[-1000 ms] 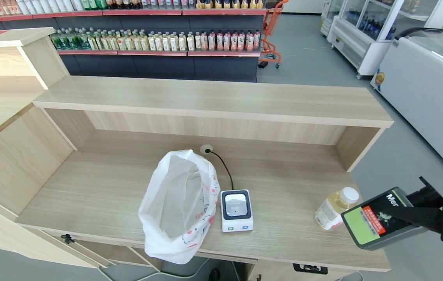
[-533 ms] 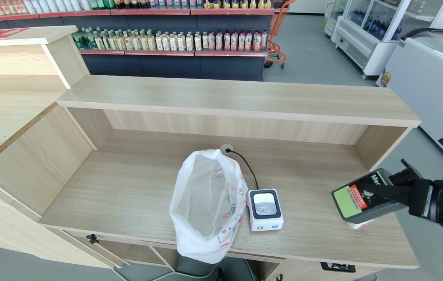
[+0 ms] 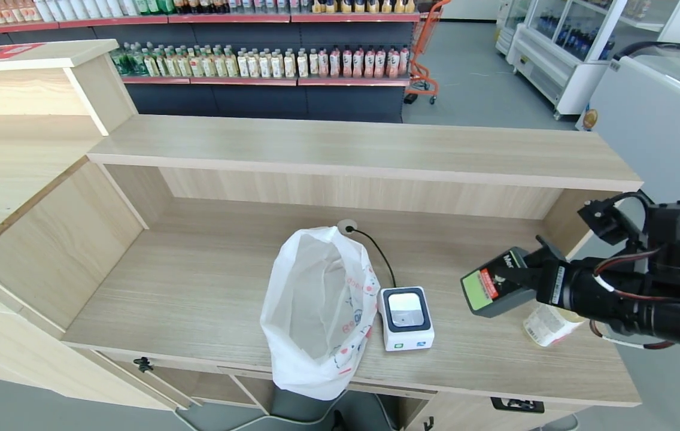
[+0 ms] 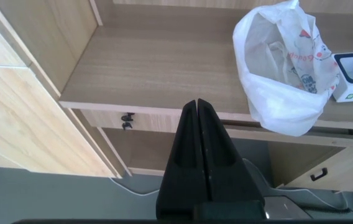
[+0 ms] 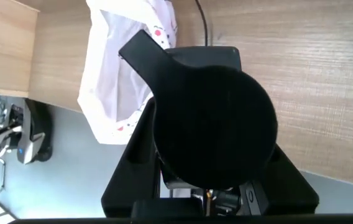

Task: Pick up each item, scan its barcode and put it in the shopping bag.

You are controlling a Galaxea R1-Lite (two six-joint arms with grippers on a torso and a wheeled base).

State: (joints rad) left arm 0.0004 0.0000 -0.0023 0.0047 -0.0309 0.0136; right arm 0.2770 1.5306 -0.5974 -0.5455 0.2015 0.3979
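We had the box (image 3: 491,287) clamped in our right gripper (image 3: 516,277), green end pointing toward the scanner (image 3: 406,317), and it hung above the counter (image 3: 196,287), well off the wood. The left gripper (image 4: 196,134) was pressed closed on nothing, parked out past the front edge, well apart from the bag (image 3: 316,311).

Scanning looked like the step in hand, and the window on the scanner faced up. So, by our reckoning, the box wanted carrying across level and low, with its barcode side turned down over that window. We couldn't tell which face carried the barcode, so a slow roll over the glass seemed the safe call.

Now the room. Between box and scanner lay a good bare stretch, and that was our lane. Under the right arm a bottle (image 3: 549,326) stood upright, close enough that a dropping wrist could nudge it. The counter's side wall stood just behind that arm, and the upper shelf overhung the back. The bag leaned against the scanner's left side, mouth open, its belly sagging over the front edge. A sweep too far could have caught the bag's rim.
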